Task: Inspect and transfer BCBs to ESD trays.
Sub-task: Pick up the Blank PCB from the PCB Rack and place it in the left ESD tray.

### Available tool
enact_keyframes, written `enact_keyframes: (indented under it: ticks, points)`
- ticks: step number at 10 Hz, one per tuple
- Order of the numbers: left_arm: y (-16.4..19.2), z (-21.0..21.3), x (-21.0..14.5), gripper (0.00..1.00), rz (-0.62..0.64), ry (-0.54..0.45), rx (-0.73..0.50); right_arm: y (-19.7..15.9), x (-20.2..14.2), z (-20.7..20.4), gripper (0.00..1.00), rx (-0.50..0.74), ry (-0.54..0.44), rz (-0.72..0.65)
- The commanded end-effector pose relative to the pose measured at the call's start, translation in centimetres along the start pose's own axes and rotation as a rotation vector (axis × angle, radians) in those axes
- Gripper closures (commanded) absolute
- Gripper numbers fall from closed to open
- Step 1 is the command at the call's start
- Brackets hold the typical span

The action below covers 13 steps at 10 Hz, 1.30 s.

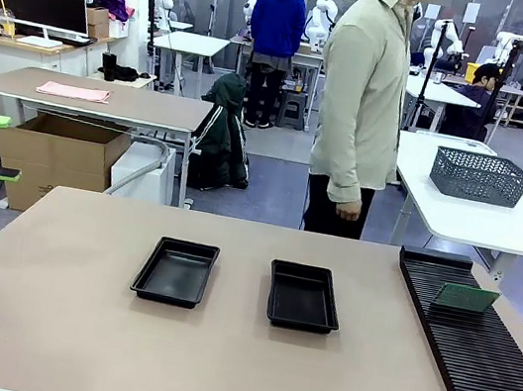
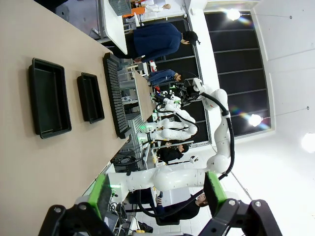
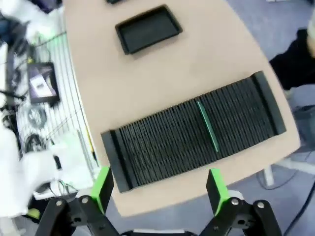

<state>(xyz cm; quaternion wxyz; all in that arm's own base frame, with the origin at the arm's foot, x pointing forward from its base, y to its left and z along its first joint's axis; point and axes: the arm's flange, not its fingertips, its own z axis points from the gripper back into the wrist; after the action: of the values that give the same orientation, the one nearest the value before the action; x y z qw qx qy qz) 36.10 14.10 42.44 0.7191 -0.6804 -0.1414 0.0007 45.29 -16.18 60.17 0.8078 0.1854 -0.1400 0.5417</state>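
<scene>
1 BCB stands on edge in rack slot, so we can pinch it from above. ESD trays sit mid-table, empty, ready to receive. Left gripper & right gripper both spread wide, nothing held.

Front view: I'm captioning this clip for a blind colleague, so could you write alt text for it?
Two empty black ESD trays lie side by side mid-table, apart; at the right, a long black slotted rack holds one green BCB standing in a slot. A person in a pale shirt stands at the far side.
</scene>
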Motion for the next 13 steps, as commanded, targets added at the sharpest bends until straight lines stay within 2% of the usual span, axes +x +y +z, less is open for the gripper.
enact_keyframes:
  ticks: [1, 3, 5, 10, 12, 13]
  points:
    - [-0.1, 0.1, 0.0, 0.00, 0.000, -0.002, -0.001, 0.9, 0.6, -1.1, 0.00, -0.086, 0.076, 0.166]
    - [-0.1, 0.1, 0.0, 0.00, 0.000, -0.002, -0.001, 1.3, 2.0, -1.9, 0.00, -0.186, 0.164, 0.325]
    - [-0.1, 0.1, 0.0, 0.00, 0.000, -0.002, -0.001, 1.3, 3.5, -2.7, 0.00, -0.207, 0.228, 0.417]
    - [-0.1, 0.1, 0.0, 0.00, 0.000, -0.002, -0.001, 0.5, 5.8, -6.0, 0.00, -0.224, 0.416, 0.448]
    - [-0.1, 0.1, 0.0, 0.00, 0.000, -0.002, -0.001, 0.8, 6.0, -6.1, 0.00, -0.237, 0.388, 0.418]
    - [-0.1, 0.1, 0.0, 0.00, 0.000, -0.002, -0.001, 0.3, 5.7, -5.7, 0.00, -0.201, 0.390, 0.470]
